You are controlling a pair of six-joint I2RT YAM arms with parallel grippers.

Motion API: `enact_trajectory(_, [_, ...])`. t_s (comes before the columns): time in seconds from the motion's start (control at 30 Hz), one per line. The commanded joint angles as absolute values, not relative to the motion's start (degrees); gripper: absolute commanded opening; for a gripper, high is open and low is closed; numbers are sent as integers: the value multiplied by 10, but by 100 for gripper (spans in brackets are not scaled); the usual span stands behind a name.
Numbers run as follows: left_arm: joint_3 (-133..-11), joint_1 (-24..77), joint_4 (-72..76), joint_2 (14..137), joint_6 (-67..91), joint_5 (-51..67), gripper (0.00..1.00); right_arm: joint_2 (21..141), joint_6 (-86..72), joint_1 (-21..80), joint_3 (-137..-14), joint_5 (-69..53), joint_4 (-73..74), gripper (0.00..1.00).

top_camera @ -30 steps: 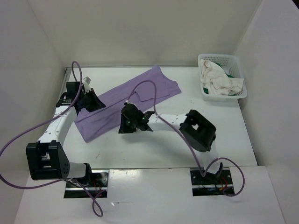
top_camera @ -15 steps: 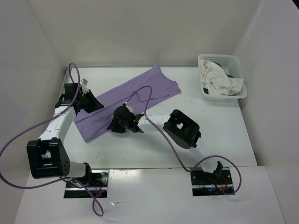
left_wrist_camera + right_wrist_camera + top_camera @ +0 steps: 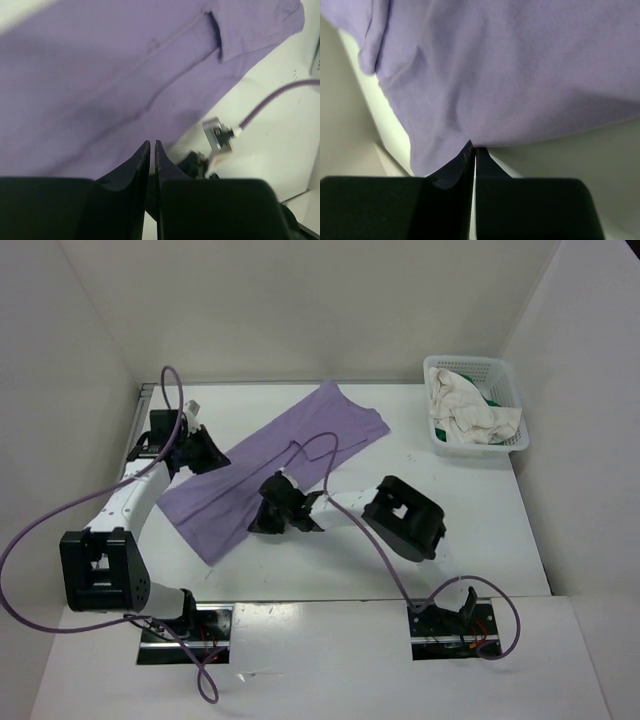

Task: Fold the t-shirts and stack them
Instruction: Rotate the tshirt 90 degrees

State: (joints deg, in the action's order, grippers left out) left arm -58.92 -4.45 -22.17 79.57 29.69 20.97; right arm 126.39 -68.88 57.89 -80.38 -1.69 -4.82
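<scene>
Right, the lavender-purple soft cloth t-shirt [image 3: 235, 485] lies in a long slanted strip across the white counter [image 3: 480, 520], and only the right arm is on it. The left end effector [image 3: 152, 146] is above the strip's far-left edge. Its jaws are pressed to a hairline slit with nothing between the tips, in the air above the cloth. The right end effector [image 3: 472, 150] is on the near edge, jaws closed tight on a small tuck of fabric that drapes away from them.

And that's the worry. The right one's bite is thin, so one tug and the cloth could slide out, leaving half a fold. If the right one has caught only the top layer, the shirt will open rather than fold. Uneven pulls would skew it. Watch the thin purple cable [image 3: 312, 438] too, looping over the shirt; it might drag the fabric.

The cream-white cloth t-shirt [image 3: 460, 412] and a sliver of bright green cloth t-shirt [image 3: 493, 398] wait crumpled in the white plastic lattice basket [image 3: 470, 447], far right.
</scene>
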Motion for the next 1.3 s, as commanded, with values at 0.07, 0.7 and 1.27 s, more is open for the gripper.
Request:
enact_trajectory(0.07, [-665, 28, -200, 847, 272, 161, 19, 1109, -584, 546, -576, -75, -6, 1])
enact_trajectory(0.7, [-1008, 124, -155, 1257, 260, 137, 61, 764, -455, 390, -403, -155, 206, 31])
enact_trajectory(1.27, [-1245, 135, -186, 1466, 244, 172, 9, 750, -442, 337, -432, -191, 186, 33])
